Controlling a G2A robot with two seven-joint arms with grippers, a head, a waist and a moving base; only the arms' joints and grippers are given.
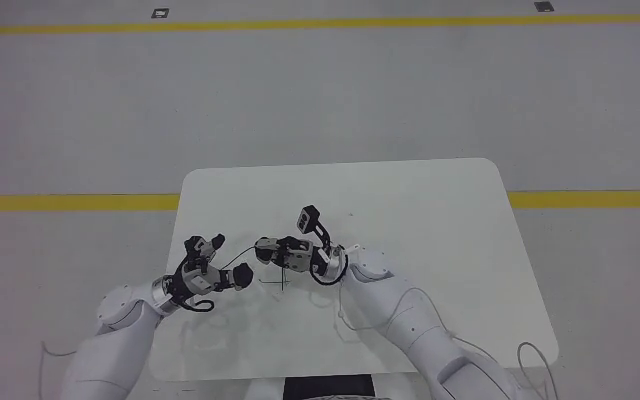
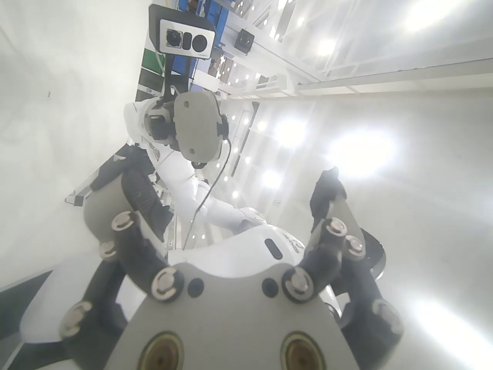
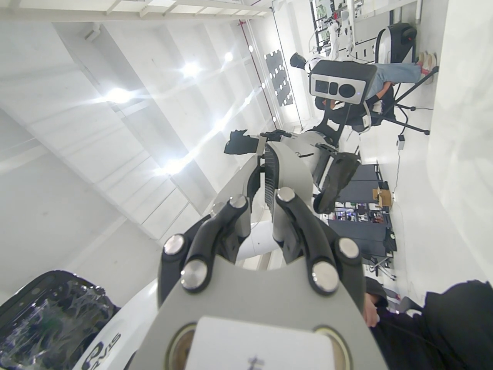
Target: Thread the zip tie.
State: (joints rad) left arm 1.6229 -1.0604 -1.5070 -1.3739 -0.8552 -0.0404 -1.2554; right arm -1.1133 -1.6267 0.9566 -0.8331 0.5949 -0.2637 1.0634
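Two grippers: right gripper (image 1: 262, 248) pinches, it seems, the zip tie (image 2: 211, 188); left gripper (image 2: 227, 186) has fingers (image 2: 136, 194) spread. Bring the tie's end slowly between these fingers.

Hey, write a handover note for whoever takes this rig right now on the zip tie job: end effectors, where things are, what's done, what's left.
Left end effector: open, holding nothing, above the table, facing the right one.
Right end effector: shut, apparently pinching the zip tie, a thin black strand running toward the left end effector.
Done: zip tie is up off the table.
Left: too thin to tell whether it is threaded. Probably the left end effector must take the free end and feed it through.
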